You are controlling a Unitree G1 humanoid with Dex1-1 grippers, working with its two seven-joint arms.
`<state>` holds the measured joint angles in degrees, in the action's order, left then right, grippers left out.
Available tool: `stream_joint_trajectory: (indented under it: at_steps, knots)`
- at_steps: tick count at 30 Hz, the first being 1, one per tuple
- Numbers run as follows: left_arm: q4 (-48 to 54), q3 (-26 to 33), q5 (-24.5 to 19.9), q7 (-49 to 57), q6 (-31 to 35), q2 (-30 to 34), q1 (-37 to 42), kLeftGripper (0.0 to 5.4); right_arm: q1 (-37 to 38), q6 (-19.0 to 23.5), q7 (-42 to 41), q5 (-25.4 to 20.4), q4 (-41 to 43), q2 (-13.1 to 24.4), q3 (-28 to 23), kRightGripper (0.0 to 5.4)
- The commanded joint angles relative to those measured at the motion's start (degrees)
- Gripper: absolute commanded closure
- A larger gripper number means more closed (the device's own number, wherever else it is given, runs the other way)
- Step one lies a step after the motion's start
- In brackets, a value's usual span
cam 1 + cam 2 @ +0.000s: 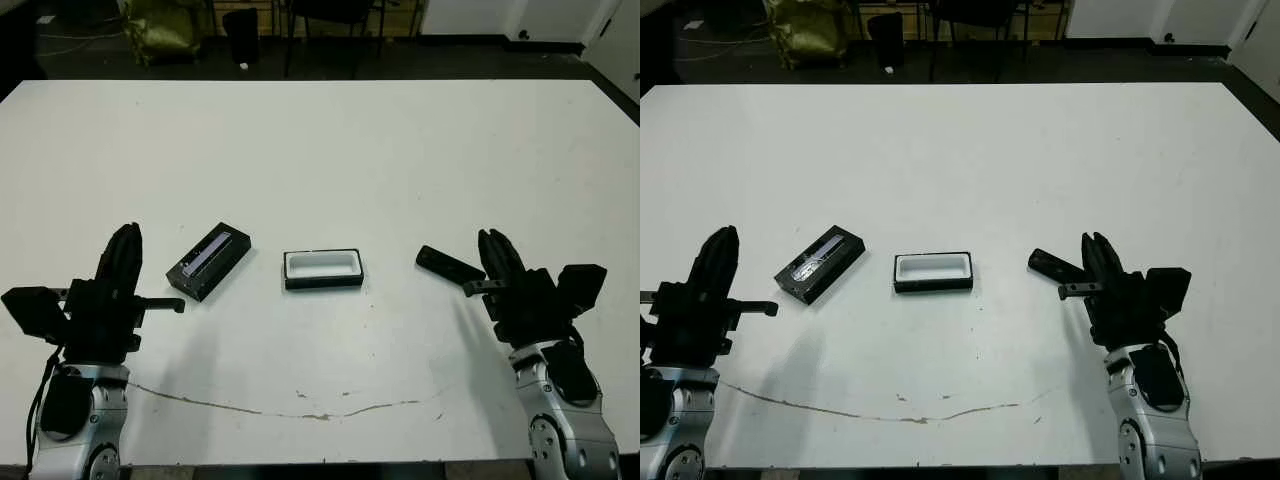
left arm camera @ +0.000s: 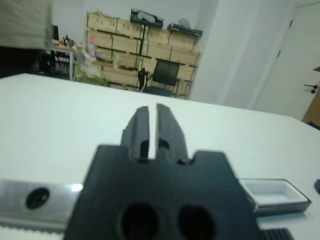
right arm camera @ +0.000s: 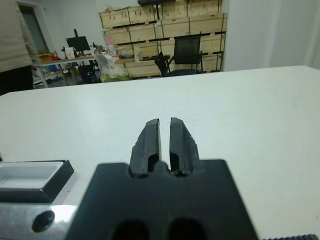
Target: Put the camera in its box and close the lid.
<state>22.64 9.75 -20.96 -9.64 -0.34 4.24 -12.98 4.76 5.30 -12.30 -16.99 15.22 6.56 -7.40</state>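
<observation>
A small shallow black rectangular box with a white lining [image 1: 323, 269] sits open near the middle of the white surface [image 1: 320, 150]. To its left, a little apart and lying at an angle, is the flat black rectangular lid with a long pale grey stripe on top [image 1: 208, 261]. To the box's right, also apart from it, the slim black bar-shaped camera [image 1: 447, 263] lies flat on the surface, angled, just beside the right gripper [image 1: 497, 252]. That gripper holds nothing; the right wrist view shows its two black jaws drawn together with only a thin slit between them. The left gripper [image 1: 124, 250] stands left of the lid, not touching it, its jaws likewise closed on nothing. A person in a pale top [image 3: 14, 35] stands beyond the surface.
</observation>
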Motion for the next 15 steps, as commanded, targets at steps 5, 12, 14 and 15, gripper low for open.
stream_joint_trajectory:
  at_steps: [5, 12, 14, 15]
  knots:
    - [-1.14, -1.34, 0.57, -0.57, -0.17, -0.58, -0.77, 5.38, 0.03, 1.03, -1.07, -0.30, -0.87, 1.12, -0.29, 5.40]
    - [0.12, -1.71, 1.12, 0.13, 0.52, -0.74, -1.80, 5.38, 0.63, 3.19, -1.52, -0.42, 2.30, 2.53, 0.34, 5.40]
    - [0.34, -1.72, 0.71, 0.10, 0.75, -0.87, -2.08, 5.38, 0.29, 3.46, -2.50, -0.27, 3.31, 3.86, 0.20, 5.40]
    - [0.26, -1.72, 0.55, -0.10, 0.64, -0.88, -2.15, 5.38, 0.01, 4.05, -3.01, -0.48, 3.80, 4.68, -0.04, 5.40]
